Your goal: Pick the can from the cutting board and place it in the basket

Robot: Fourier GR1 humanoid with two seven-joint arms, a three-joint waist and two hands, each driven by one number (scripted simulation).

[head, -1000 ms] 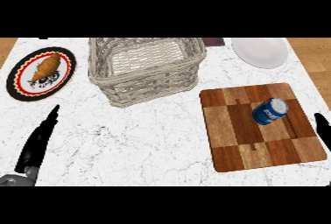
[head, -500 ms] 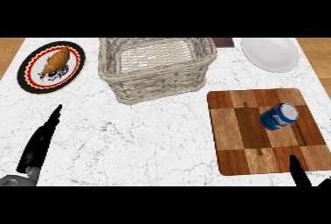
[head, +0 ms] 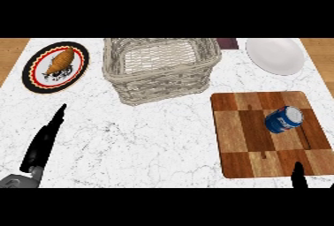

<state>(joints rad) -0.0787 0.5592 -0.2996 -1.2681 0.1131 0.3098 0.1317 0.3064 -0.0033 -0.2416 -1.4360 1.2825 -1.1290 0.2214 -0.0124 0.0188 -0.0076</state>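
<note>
White marble table [head: 163, 145] carries a woven wicker basket [head: 161, 66] and a checkered wooden cutting board [head: 251, 141]. On it lies the blue can [head: 284, 119], untouched. Left hand [head: 42, 143] rests with straight fingers, holding nothing; right hand [head: 299, 177] barely shows, fingers' state unclear.

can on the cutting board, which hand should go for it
Right. The right hand shows at the cutting board's near edge, just below the can. The left hand lies open far across the counter.
</note>
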